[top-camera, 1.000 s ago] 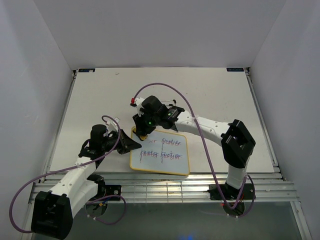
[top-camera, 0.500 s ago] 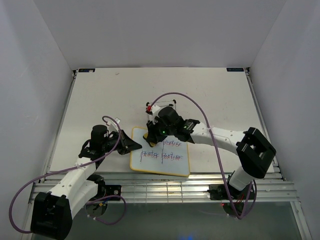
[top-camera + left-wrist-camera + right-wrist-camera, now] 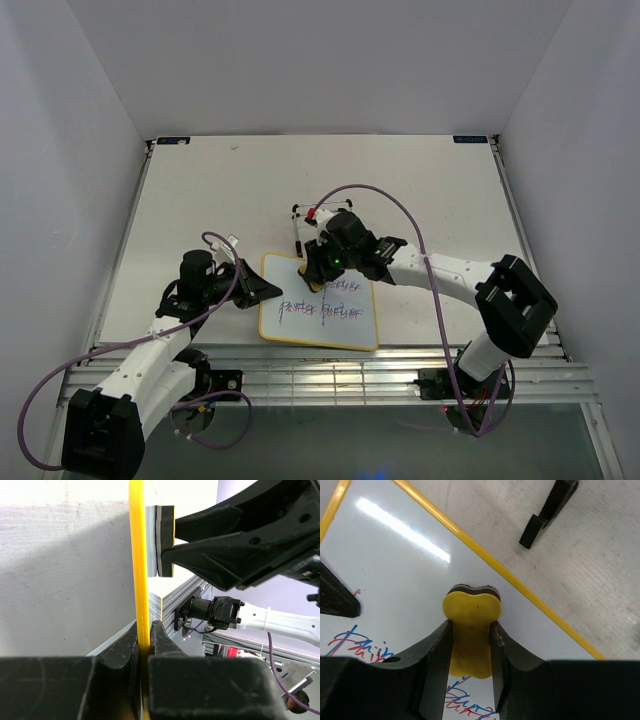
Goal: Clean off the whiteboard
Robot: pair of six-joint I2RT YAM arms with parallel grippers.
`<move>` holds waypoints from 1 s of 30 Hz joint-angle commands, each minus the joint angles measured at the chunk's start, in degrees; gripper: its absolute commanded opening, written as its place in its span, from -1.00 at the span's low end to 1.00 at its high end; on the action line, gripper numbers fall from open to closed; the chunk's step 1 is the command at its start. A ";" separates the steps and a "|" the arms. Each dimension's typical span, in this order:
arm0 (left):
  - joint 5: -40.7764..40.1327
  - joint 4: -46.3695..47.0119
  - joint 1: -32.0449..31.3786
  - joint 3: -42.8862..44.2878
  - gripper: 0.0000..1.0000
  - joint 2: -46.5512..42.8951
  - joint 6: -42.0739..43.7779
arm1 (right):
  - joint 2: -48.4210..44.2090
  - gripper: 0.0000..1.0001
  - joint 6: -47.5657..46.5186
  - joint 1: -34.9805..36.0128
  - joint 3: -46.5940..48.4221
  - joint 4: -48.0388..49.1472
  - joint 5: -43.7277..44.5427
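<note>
Since 1 s ago the right gripper (image 3: 320, 270) has slid the eraser (image 3: 471, 611) from the whiteboard's (image 3: 300, 325) far-left corner rightward to the middle of its far edge, uncovering the black wire easel stand (image 3: 297, 228) just beyond.

The right arm reaches in from the right, elbow raised, wrist tipped down over the board, its 2 fingers clamped on the waist of the yellow bone-shaped eraser, whose dark pad sits against the white surface. The left arm stretches low from the near left, the left gripper (image 3: 144, 630) pinched shut on the board's yellow left frame edge. The whiteboard is held tilted over the table (image 3: 200, 190) near its near edge, between the 2 arms; the far-left area is wiped clean, while purple-red and blue scribbles cross the near row and show beside the eraser.
</note>
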 commanded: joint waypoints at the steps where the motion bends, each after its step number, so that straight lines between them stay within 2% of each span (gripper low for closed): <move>1: -1.08 6.44 -0.74 0.83 -1.00 -2.28 5.19 | 4.72 -0.49 1.53 6.01 3.74 -5.23 -2.41; 8: -2.05 6.71 -0.74 0.22 -1.00 -2.46 4.57 | 12.18 -0.49 1.45 11.99 17.19 -8.75 -2.85; 13: -4.24 4.52 -0.74 0.66 -1.00 -3.25 4.66 | 13.96 -0.49 1.18 11.56 18.09 -9.46 -2.06; 19: -7.23 1.70 -0.74 0.48 -1.00 -4.74 4.66 | 8.26 -0.49 3.37 5.06 2.82 -3.75 -3.11; 24: -7.94 2.49 -0.74 -0.40 -1.00 -4.74 4.22 | 1.93 -0.49 3.55 -3.64 -11.50 -0.76 -3.82; 30: -8.38 2.40 -0.74 -1.36 -1.00 -5.18 4.66 | -3.00 -0.49 1.97 -13.13 -21.89 -0.05 -5.22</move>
